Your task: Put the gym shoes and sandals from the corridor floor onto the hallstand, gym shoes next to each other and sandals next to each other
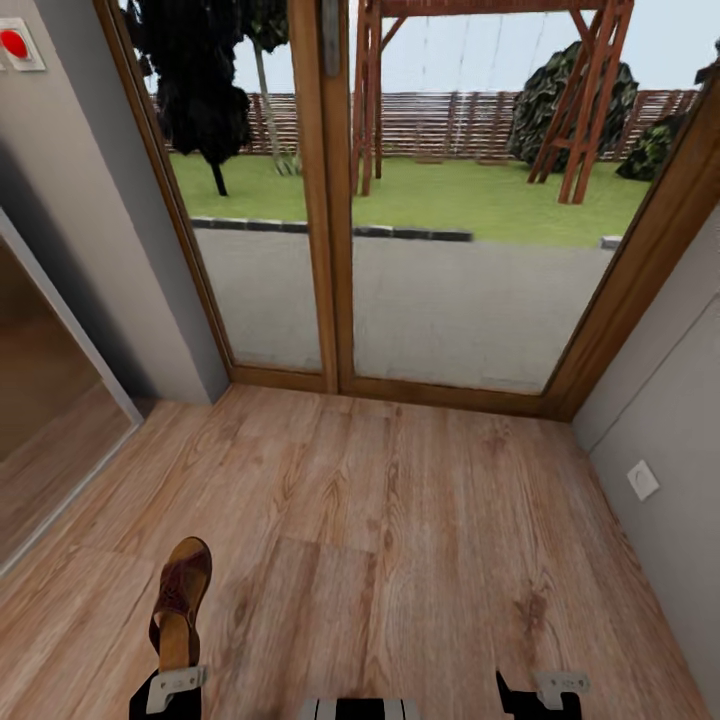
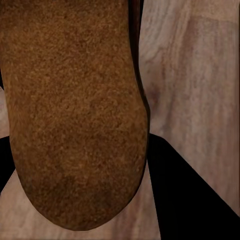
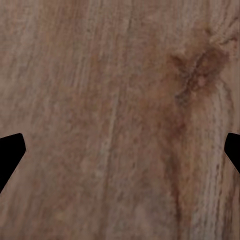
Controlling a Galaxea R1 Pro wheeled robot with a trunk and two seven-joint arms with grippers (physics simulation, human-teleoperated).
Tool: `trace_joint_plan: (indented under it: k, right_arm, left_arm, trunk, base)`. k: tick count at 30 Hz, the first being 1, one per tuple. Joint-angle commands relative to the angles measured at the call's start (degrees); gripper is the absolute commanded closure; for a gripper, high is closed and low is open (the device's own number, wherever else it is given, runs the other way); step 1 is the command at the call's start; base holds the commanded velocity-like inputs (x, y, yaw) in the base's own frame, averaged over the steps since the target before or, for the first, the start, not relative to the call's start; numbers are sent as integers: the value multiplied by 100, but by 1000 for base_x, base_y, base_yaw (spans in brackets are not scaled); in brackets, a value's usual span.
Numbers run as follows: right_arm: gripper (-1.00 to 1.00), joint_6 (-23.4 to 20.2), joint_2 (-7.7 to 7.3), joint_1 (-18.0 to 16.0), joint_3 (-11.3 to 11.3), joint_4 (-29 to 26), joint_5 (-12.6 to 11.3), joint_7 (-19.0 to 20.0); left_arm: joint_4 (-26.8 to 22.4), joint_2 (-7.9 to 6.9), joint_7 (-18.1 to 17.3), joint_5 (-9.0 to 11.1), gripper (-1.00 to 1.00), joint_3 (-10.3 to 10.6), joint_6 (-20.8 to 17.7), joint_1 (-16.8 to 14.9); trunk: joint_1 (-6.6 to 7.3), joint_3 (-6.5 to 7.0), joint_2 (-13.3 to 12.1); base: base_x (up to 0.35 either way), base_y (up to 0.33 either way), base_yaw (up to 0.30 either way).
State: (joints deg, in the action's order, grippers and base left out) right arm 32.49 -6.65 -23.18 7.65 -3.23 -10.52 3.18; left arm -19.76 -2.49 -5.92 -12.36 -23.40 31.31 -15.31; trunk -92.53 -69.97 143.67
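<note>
One brown sandal (image 1: 181,598) with a tan insole sticks out forward from my left gripper (image 1: 166,690), which is shut on its heel end, low at the near left above the corridor floor (image 1: 400,520). In the left wrist view the sandal's brown sole (image 2: 75,110) sits between the dark fingers (image 2: 195,195). My right gripper (image 1: 541,694) hangs open and holds nothing, with bare planks between its fingertips (image 3: 10,152). The gym shoes and the hallstand are out of view.
A wood-framed glass door (image 1: 330,200) onto a garden closes the corridor ahead. A mirrored sliding panel (image 1: 50,400) runs along the left. A grey wall with a white socket (image 1: 643,480) stands to the right. A red button plate (image 1: 18,44) is on the left wall.
</note>
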Motion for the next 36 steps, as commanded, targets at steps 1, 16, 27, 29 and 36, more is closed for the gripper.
trace_joint_plan:
  k: [1,16,27,29,36]
  right_arm:
    - [-100,17,0,-3,33,6,-60,33]
    - [-100,17,15,-3,29,7,-84,-3]
    - [-100,12,3,-3,34,6,-68,28]
    - [-100,11,4,-3,34,6,-70,26]
    - [-100,11,13,-3,35,6,-69,25]
  left_arm:
    - [4,3,-41,-47,100,-51,15,-4]
    - [90,3,-41,-52,100,-58,15,-5]
    - [95,3,-41,-56,100,-59,15,-7]
    - [95,3,-41,-56,100,-59,15,-6]
    - [95,3,-41,-48,100,-56,15,-5]
  trunk:
    - [3,28,0]
    - [42,404,-20]
    - [70,648,-35]
    - [76,694,-38]
    - [152,848,-164]
  base:
    - [0,0,0]
    - [0,0,0]
    - [0,0,1]
    - [0,0,67]
    - [0,0,216]
